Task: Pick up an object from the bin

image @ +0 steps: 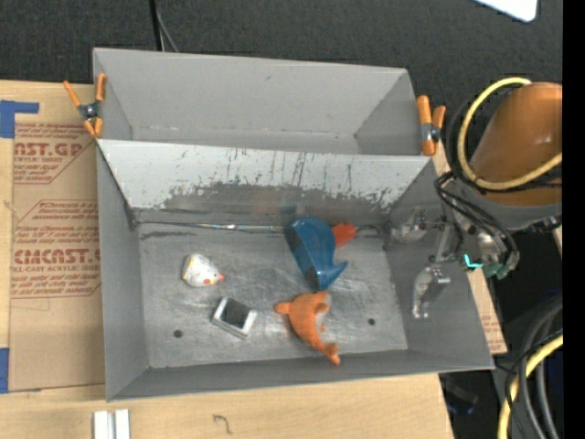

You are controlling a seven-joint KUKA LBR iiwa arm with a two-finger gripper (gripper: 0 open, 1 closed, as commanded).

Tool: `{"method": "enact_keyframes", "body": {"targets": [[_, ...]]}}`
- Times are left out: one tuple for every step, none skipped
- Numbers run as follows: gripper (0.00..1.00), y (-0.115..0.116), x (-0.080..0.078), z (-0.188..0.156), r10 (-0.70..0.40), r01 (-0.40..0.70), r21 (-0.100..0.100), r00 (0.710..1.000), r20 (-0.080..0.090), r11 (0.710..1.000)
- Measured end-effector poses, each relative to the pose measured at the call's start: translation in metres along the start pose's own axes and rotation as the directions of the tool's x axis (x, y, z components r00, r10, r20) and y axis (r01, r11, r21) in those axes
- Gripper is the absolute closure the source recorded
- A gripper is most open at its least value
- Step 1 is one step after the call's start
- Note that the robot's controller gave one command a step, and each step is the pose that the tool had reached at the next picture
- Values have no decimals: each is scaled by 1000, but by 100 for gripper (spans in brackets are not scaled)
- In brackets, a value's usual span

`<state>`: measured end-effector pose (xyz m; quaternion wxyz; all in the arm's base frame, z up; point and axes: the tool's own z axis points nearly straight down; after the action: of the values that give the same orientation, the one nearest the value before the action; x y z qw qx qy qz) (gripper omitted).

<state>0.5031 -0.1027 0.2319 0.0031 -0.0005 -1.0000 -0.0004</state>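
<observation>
Over at the right side of the grey metal bin (256,108): jaws above the sloping right wall, apart from everything on the floor. Wide or narrow? Cannot tell from here. Nothing seen gripped between them.

Nearest on the floor: a blue curved plastic piece (315,250), mid-bin, with a small orange bit (344,235) touching its far side. Just in front of that, an orange rubbery animal-shaped toy (309,320), near the front wall. Further left, well apart from the jaws: a small flat silver-and-black square thing (233,316) and a small white rounded toy with orange spots (201,271). All five lying loose on the bin floor, none lifted.

So, by the look of it, early in the job. Nothing grasped, nothing raised, no telling which piece is the target. Left to do, as a guess: swing left over one piece, perhaps the blue one or the orange toy as the closest, drop down, close, lift clear of the rim.
</observation>
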Motion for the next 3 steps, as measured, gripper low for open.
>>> {"method": "enact_keyframes", "body": {"targets": [[0,1,-2,-4,-2,2,1,1000,8,1000],[0,23,4,46,-114,114,3,993,11,993],[0,55,4,68,-471,471,3,882,5,882]]}}
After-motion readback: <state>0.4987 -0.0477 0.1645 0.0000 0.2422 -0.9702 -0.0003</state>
